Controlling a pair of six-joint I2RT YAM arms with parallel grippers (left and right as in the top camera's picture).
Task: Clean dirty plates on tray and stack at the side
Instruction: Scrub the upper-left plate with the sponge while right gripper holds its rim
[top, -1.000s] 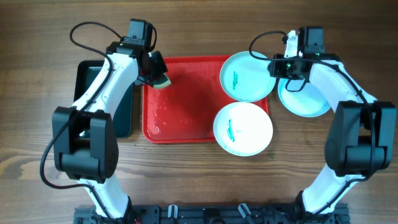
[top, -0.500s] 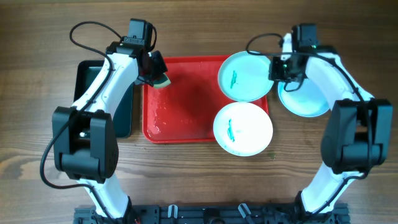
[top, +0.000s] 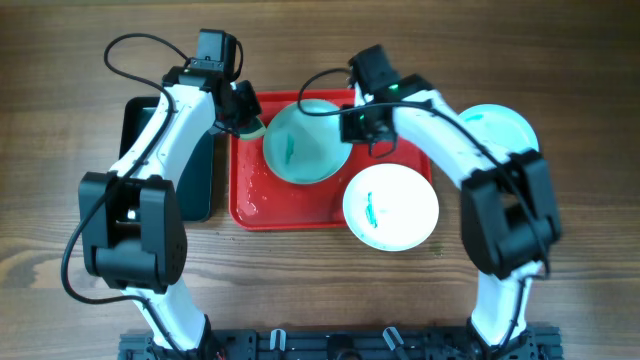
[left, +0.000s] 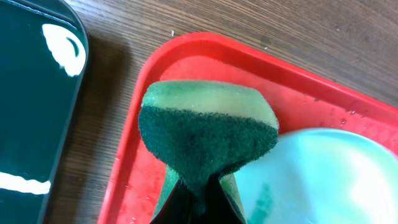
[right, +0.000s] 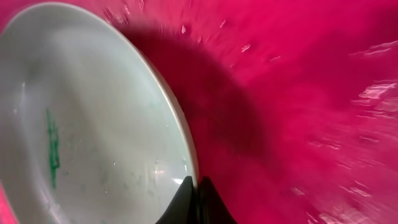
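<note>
A red tray (top: 260, 195) lies mid-table. My right gripper (top: 352, 126) is shut on the rim of a pale plate (top: 305, 143) with a green smear, held over the tray; the right wrist view shows the rim (right: 186, 149) pinched between the fingers (right: 198, 186). My left gripper (top: 246, 112) is shut on a green sponge (left: 208, 127), at the plate's left edge (left: 323, 180) over the tray's back left corner (left: 180, 53). A second smeared white plate (top: 391, 208) lies on the tray's front right corner. A clean plate (top: 500, 128) lies on the table at right.
A dark rectangular tray (top: 200, 170) lies left of the red tray, also in the left wrist view (left: 31, 106). Water drops wet the red tray's floor (right: 323, 93). Bare wood surrounds both trays.
My right gripper has carried the smeared plate from the tray's back right leftward to the tray's middle, next to the sponge. The left gripper stayed almost where it was.
</note>
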